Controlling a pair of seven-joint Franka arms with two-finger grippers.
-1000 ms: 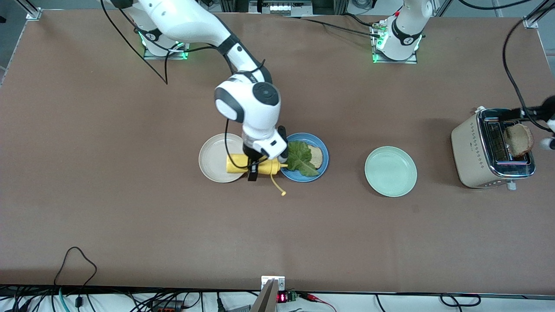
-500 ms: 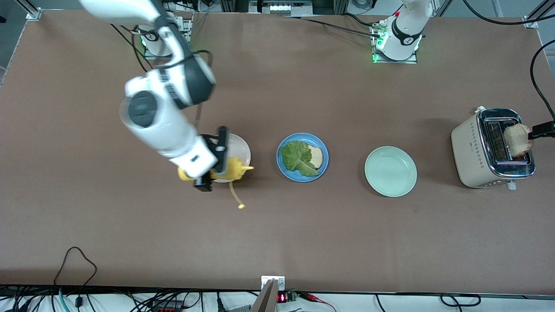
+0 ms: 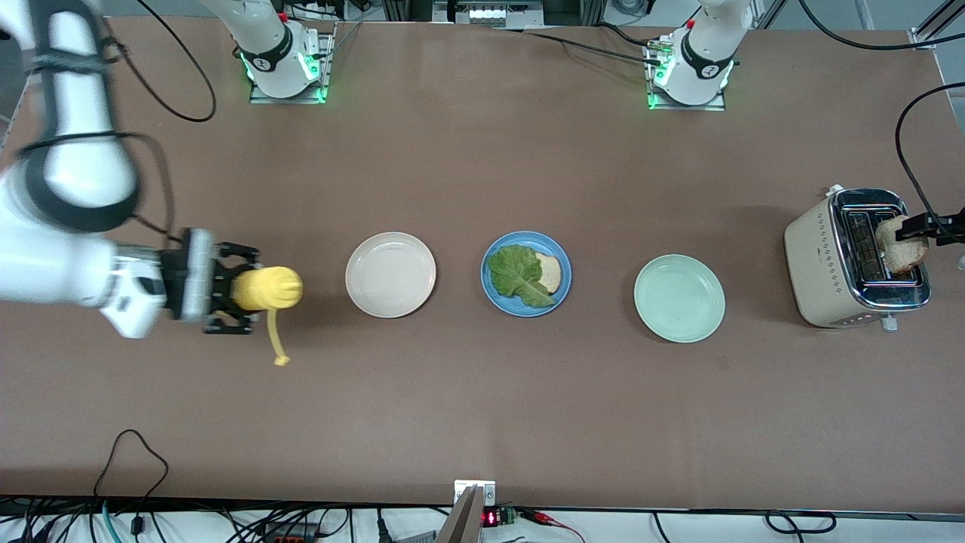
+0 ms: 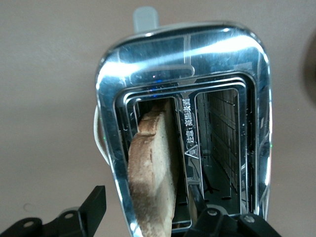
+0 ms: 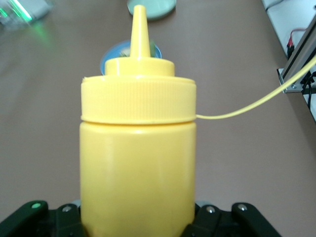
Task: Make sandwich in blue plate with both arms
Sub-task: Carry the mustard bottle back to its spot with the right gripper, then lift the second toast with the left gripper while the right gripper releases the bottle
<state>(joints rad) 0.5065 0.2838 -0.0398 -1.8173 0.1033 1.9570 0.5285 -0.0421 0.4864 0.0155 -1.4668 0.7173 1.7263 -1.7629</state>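
Right tool (image 3: pixel 235 289) grips bottle (image 3: pixel 265 289); left arm reaches toaster (image 3: pixel 856 260).

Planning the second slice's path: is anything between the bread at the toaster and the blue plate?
Only the mint plate lies on the table between the toaster and the blue plate. It is low, so a lifted bread slice should pass over it.

you see the left arm (image 3: pixel 933 227) cut off by the front view's edge beside the toaster (image 3: pixel 844 260), but its fingers stay visible. the bread slice (image 4: pixel 153 173) hides one toaster slot. the lettuce leaf (image 3: pixel 515 273) covers part of the second slice (image 3: pixel 551 273).
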